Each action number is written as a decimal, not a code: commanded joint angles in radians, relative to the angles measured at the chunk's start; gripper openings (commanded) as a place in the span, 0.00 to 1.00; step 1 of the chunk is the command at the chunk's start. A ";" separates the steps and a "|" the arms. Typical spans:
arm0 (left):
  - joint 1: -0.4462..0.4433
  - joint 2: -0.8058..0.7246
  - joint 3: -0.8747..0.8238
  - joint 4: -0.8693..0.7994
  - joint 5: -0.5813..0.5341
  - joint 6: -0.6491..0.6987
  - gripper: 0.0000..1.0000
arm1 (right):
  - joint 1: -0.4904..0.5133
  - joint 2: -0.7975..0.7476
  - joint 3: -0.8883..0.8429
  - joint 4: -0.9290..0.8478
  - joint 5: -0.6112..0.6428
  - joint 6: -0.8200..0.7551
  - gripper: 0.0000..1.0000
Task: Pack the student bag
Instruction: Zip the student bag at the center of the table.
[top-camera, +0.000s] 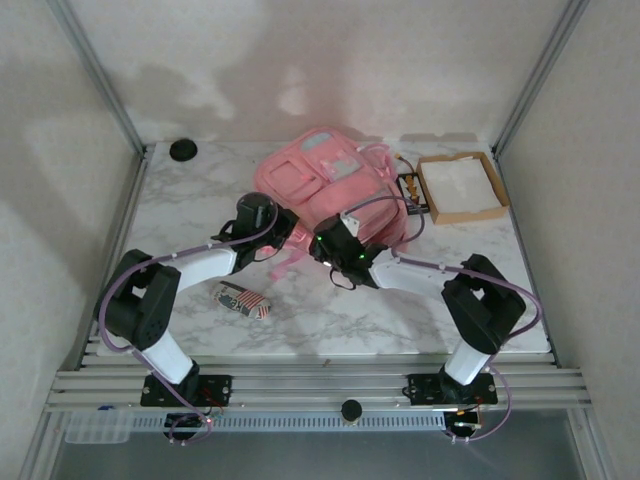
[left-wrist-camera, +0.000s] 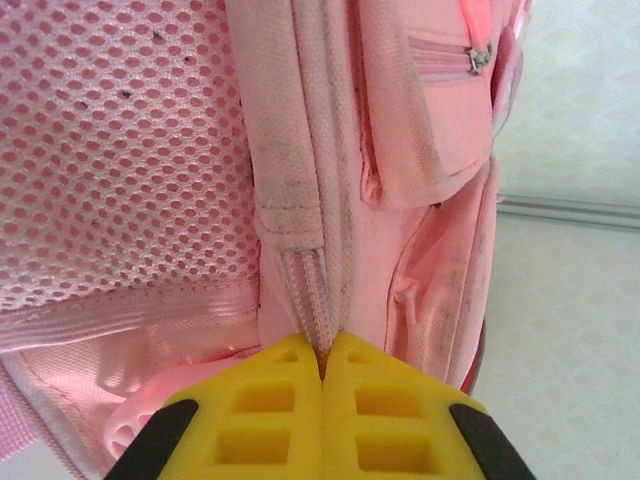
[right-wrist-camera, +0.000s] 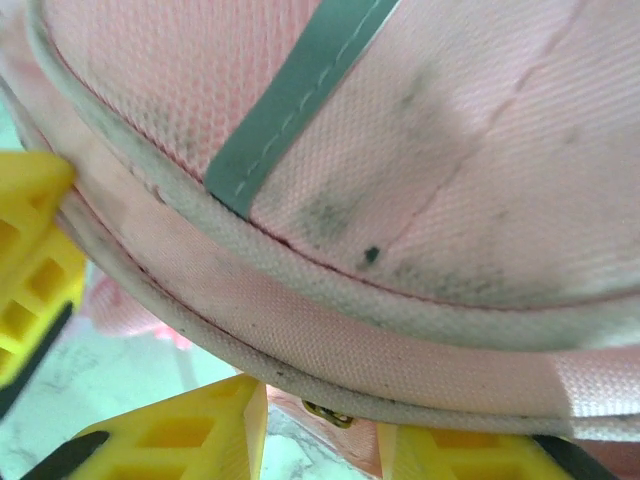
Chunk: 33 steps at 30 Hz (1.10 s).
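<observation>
A seam of the student bag is pinched in the closed left gripper. At its piped edge the right gripper is seen narrowly parted; a grip cannot be told.

Both arms reach the student bag.
Left gripper and right gripper meet its near edge; cardboard box at its right, striped case lies nearer.

Marble table with student bag, cardboard box, striped case

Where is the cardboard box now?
In the top view, the cardboard box sits at the far right corner of the table, just right of the student bag.
</observation>
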<state>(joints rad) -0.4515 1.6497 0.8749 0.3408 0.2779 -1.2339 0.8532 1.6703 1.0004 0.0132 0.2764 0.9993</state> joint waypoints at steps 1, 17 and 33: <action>-0.036 -0.051 -0.011 -0.057 0.036 0.028 0.00 | -0.043 -0.032 -0.003 0.259 0.074 -0.030 0.32; -0.048 -0.039 0.012 -0.072 0.031 0.030 0.00 | -0.042 0.057 0.049 0.178 0.093 -0.185 0.17; 0.043 -0.052 0.035 -0.133 -0.007 0.076 0.00 | -0.070 -0.109 0.038 -0.278 0.256 -0.217 0.15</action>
<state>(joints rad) -0.4480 1.6344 0.8913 0.2867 0.2893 -1.1992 0.8314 1.6157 1.0477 -0.1665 0.3733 0.8055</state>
